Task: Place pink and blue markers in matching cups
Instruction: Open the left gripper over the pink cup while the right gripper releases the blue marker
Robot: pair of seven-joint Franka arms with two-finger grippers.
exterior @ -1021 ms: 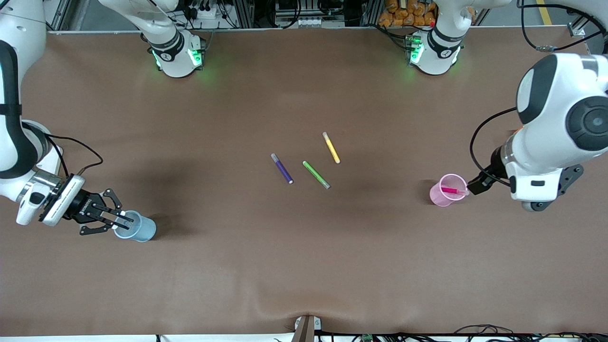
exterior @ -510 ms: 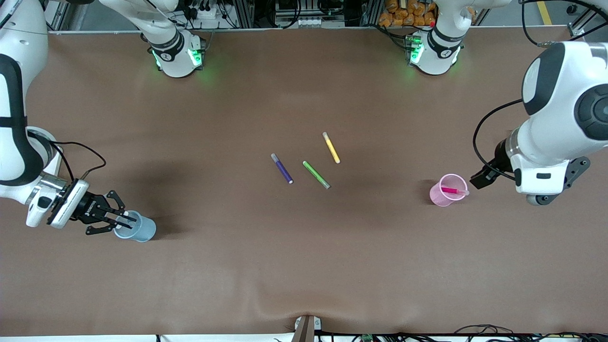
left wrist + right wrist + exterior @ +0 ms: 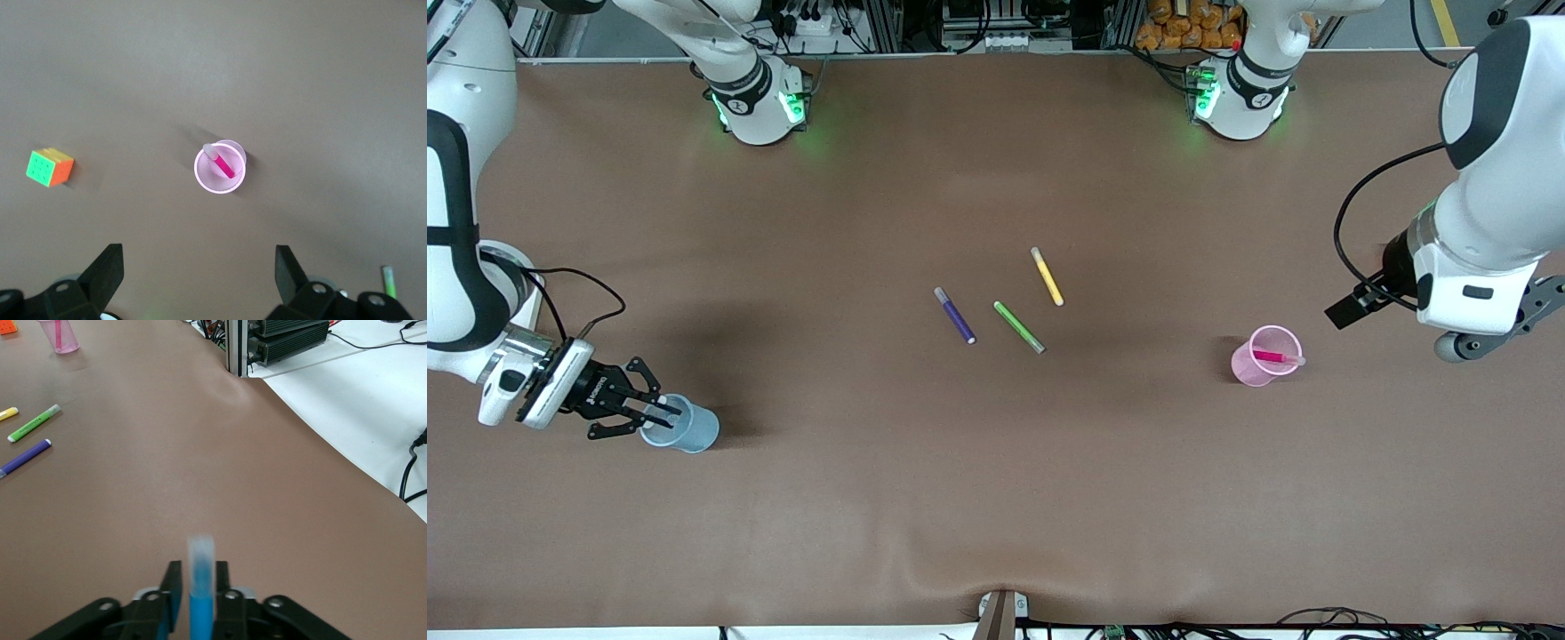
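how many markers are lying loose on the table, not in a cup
3: purple marker, green marker and yellow marker, grouped mid-table. The pink marker is in the pink cup; the blue marker is at the blue cup.

One cup [image 3: 1265, 356] with a marker [image 3: 1272, 356] in it stands toward the left arm's end of the bench [image 3: 996, 498]; another cup [image 3: 685, 425] stands toward the right arm's end. Three pens [image 3: 1018, 326] lie between them.
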